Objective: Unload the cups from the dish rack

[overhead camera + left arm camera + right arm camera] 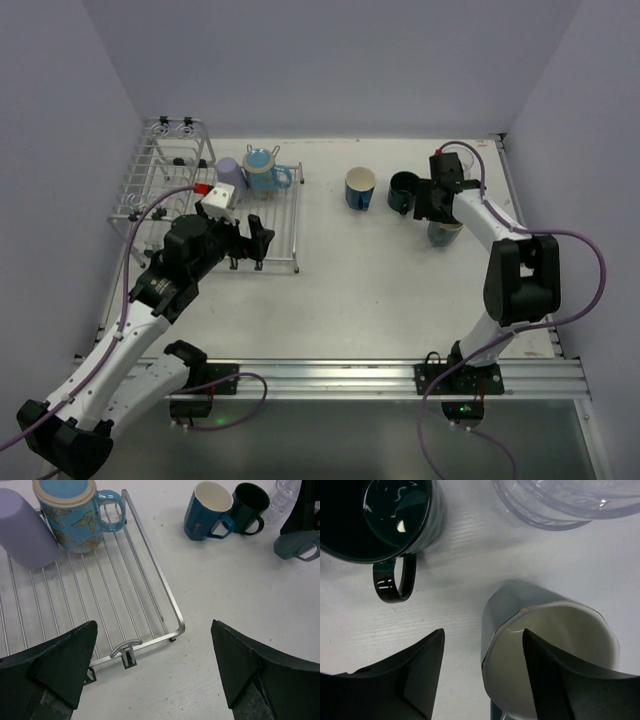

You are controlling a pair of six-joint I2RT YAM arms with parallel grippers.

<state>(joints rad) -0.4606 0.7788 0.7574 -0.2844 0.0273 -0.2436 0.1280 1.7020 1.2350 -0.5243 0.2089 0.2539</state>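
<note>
The silver wire dish rack (pixel 165 195) stands at the left. On its flat grid are a lavender cup (pixel 230 172) and a light blue butterfly mug (pixel 262 170), also in the left wrist view (pixel 25 527) (pixel 70 515). My left gripper (pixel 255 243) is open and empty above the rack's near right corner (pixel 175 625). On the table stand a blue cup (pixel 360 187), a dark teal mug (pixel 404 193), a clear ribbed glass (pixel 458 158) and a grey-blue mug with cream inside (pixel 545 645). My right gripper (pixel 482 640) is open, one finger inside that mug, the other outside its wall.
The rack's taller basket section (pixel 175 150) is at the back left. The dark teal mug (pixel 390 515) and the clear glass (pixel 555 502) stand close beside the grey-blue mug. The table's right edge is just beyond the right arm.
</note>
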